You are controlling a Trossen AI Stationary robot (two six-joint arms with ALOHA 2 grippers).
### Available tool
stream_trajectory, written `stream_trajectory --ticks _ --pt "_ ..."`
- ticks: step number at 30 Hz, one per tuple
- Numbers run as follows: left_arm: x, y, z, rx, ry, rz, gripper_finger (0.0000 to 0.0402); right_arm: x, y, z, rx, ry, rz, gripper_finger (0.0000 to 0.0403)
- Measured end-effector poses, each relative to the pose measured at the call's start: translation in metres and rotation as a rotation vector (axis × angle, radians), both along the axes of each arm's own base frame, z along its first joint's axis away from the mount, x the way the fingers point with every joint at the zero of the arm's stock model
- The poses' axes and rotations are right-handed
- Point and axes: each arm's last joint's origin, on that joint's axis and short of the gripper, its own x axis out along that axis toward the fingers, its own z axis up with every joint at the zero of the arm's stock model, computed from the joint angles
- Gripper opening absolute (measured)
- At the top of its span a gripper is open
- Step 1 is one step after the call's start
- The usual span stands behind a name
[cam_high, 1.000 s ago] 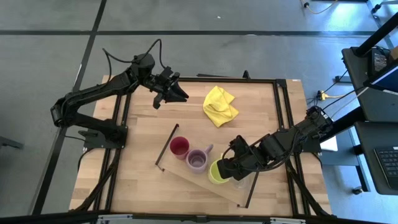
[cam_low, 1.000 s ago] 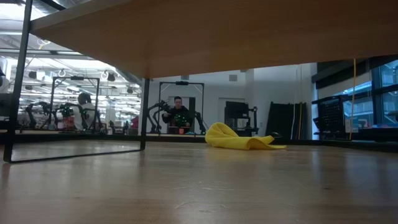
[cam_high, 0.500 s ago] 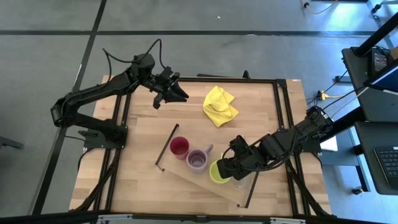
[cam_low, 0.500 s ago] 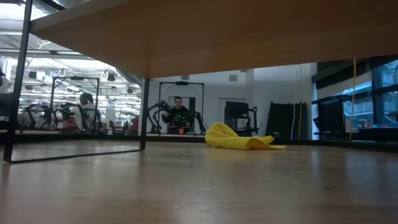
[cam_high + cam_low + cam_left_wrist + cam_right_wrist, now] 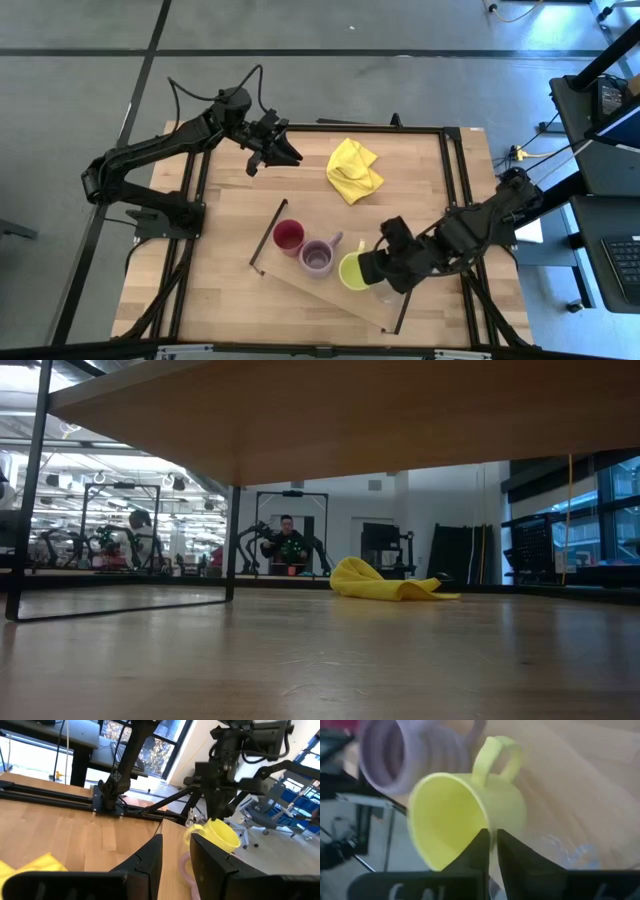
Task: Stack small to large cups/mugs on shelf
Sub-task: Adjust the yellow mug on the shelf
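A grey floor [image 5: 330,30] surrounds the wooden worktop [image 5: 230,215], crossed by dark seam lines, one running across at twelve o'clock. At three o'clock stands a dark desk [image 5: 605,240] with a keyboard [image 5: 625,270]. Seen level across the worktop, the room behind has white walls [image 5: 440,495], a tall window [image 5: 620,510] at three o'clock, ceiling lights [image 5: 90,435] at nine o'clock, and a person [image 5: 287,540] seated far off near the middle. Office chairs [image 5: 270,822] stand before bright windows [image 5: 150,750]
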Motion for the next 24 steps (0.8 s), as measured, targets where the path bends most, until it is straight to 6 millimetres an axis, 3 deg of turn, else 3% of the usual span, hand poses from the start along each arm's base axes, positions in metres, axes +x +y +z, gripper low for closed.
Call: stream_trajectory --ticks 24 --pt "-0.0001 0.0001 0.0 0.003 -0.001 0.0 0.0094 -0.0059 -0.0018 -0.0005 -0.004 0.049 0.0 0.0046"
